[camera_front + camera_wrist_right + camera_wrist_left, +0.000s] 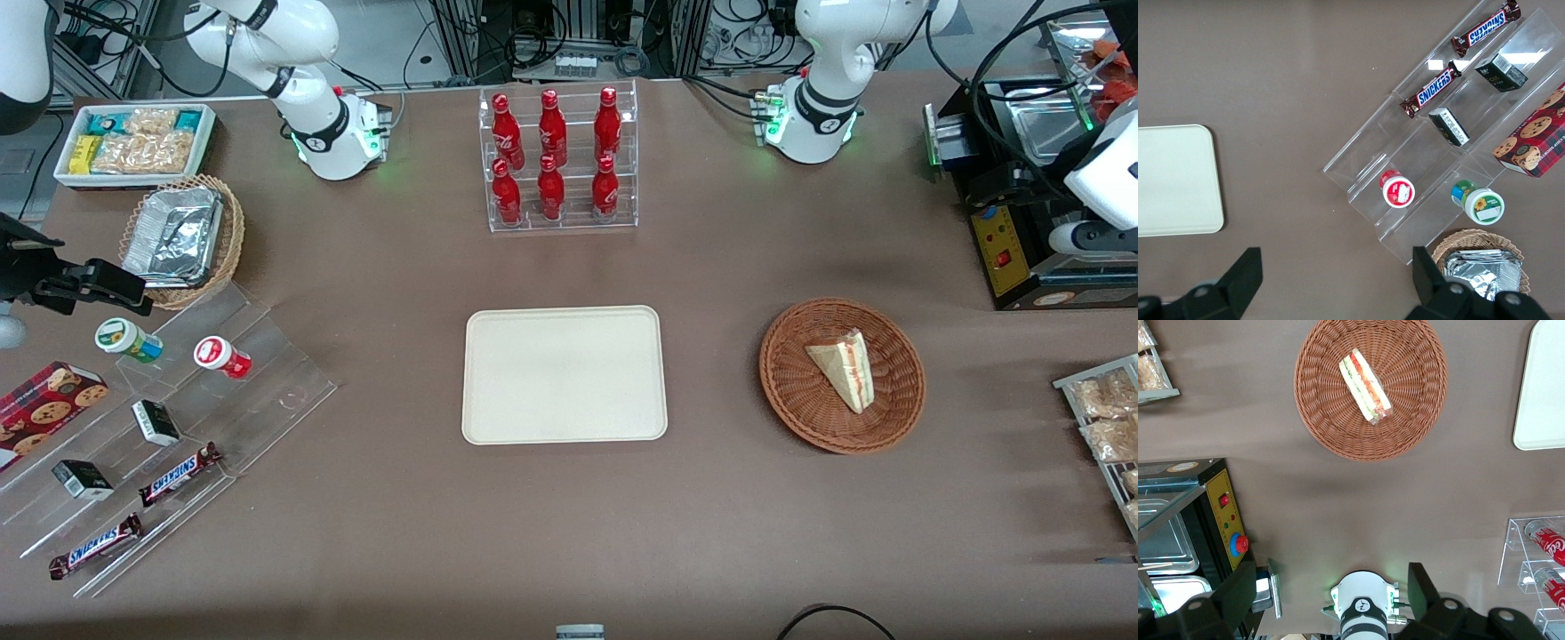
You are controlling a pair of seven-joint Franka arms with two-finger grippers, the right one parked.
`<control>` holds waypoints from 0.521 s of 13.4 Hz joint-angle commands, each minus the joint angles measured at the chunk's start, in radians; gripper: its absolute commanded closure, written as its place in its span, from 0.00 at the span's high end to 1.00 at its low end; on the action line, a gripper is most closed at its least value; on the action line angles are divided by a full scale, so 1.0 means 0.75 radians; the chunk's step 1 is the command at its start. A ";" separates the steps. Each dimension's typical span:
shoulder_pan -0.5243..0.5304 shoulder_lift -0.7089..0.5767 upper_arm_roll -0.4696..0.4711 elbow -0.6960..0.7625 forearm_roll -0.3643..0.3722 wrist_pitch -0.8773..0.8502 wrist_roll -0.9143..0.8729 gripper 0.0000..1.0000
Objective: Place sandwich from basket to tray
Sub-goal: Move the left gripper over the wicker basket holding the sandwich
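The sandwich (845, 369) (1365, 383), a pale bread wedge with red, orange and green layers, lies in the round reddish-brown wicker basket (782, 391) (1325, 420). The cream tray (564, 373) (1541, 393) (1171, 180) lies flat beside the basket, toward the parked arm's end, with nothing on it. My gripper (1331, 603) hangs high over the table, open and holding nothing. It is farther from the front camera than the basket, near the working arm's base (1361, 607). In the front view the arm's white wrist (1102, 178) shows at the edge.
A clear rack of red bottles (560, 160) stands farther back than the tray. A black machine with a yellow panel (1022, 240) and a rack of snack packets (1107, 418) flank the basket. An acrylic step shelf (160, 427), a foil-filled tan basket (182, 238) and a white bin (133, 142) sit toward the parked arm's end.
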 commanded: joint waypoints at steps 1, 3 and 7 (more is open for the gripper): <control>0.003 0.006 -0.003 0.033 -0.007 -0.017 -0.003 1.00; 0.003 0.006 -0.003 0.035 -0.009 -0.017 -0.005 1.00; 0.005 0.002 -0.001 0.009 -0.019 0.026 -0.007 1.00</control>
